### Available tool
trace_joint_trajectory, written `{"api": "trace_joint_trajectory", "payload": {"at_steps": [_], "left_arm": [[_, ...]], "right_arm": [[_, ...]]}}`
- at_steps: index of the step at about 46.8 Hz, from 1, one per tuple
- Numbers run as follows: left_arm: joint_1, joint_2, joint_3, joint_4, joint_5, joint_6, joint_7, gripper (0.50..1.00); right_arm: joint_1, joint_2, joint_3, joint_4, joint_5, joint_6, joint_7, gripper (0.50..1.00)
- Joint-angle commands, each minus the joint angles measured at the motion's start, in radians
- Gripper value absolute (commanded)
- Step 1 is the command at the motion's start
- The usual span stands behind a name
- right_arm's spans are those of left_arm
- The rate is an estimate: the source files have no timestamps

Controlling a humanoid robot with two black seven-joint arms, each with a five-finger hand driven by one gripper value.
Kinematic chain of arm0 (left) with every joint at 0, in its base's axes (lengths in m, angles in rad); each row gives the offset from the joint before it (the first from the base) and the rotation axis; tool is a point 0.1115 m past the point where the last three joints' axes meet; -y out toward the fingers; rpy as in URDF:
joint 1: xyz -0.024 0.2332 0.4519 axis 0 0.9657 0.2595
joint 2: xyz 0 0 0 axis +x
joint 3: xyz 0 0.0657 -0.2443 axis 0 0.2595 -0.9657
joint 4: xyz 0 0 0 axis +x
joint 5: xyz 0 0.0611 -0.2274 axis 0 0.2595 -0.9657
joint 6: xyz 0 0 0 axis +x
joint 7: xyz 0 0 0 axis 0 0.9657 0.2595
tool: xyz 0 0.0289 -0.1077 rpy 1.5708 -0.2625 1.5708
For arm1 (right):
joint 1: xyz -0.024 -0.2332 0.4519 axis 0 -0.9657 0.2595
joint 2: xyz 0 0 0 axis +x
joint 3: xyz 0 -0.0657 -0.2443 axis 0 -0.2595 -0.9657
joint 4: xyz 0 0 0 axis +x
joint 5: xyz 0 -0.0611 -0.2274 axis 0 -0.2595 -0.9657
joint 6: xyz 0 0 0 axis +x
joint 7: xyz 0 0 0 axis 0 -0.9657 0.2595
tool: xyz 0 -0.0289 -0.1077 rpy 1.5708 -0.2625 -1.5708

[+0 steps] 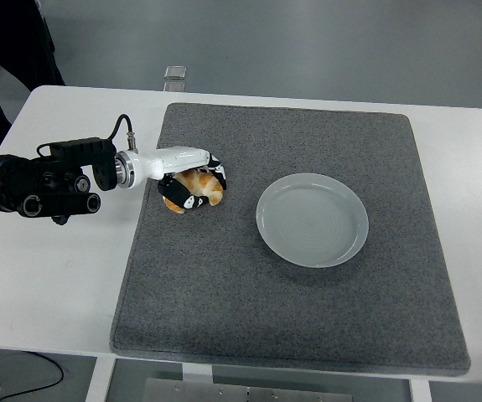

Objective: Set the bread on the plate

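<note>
Left hand (192,186) is clenched around the croissant (197,190) on the grey mat (291,301), left of the empty plate (311,219); a shallow fingertip hold risks dropping it in transit.

White table (64,276) with rounded far corner, grey textured mat (291,293) covering most of its top, smooth grey floor (308,42) beyond, small clear container (174,73) at the far edge, dark-clothed person (6,42) at top left, cable (31,373) below the near left edge
</note>
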Motion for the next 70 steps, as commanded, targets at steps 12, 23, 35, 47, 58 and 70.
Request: {"api": "trace_joint_trajectory", "payload": {"at_steps": [12,23,35,47,58,70], "left_arm": [[-0.003,-0.001,-0.001,0.010,-0.002,0.000,-0.001,0.500],[-0.009,-0.001,-0.004,0.007,-0.002,0.006,-0.004,0.500],[-0.012,0.000,-0.009,-0.007,-0.005,0.032,-0.003,0.500],[-0.050,0.003,-0.015,-0.042,-0.015,0.037,-0.003,0.500],[-0.150,0.015,-0.015,-0.080,-0.020,0.037,-0.001,0.500],[-0.264,0.032,-0.015,-0.100,-0.025,0.026,-0.001,0.500]], "right_arm": [[0.000,0.000,0.000,0.000,0.000,0.000,0.000,0.952],[0.000,0.000,0.000,0.000,0.000,0.000,0.000,0.952],[0.000,0.000,0.000,0.000,0.000,0.000,0.000,0.952],[0.000,0.000,0.000,0.000,0.000,0.000,0.000,0.952],[0.000,0.000,0.000,0.000,0.000,0.000,0.000,0.952],[0.000,0.000,0.000,0.000,0.000,0.000,0.000,0.952]]}}
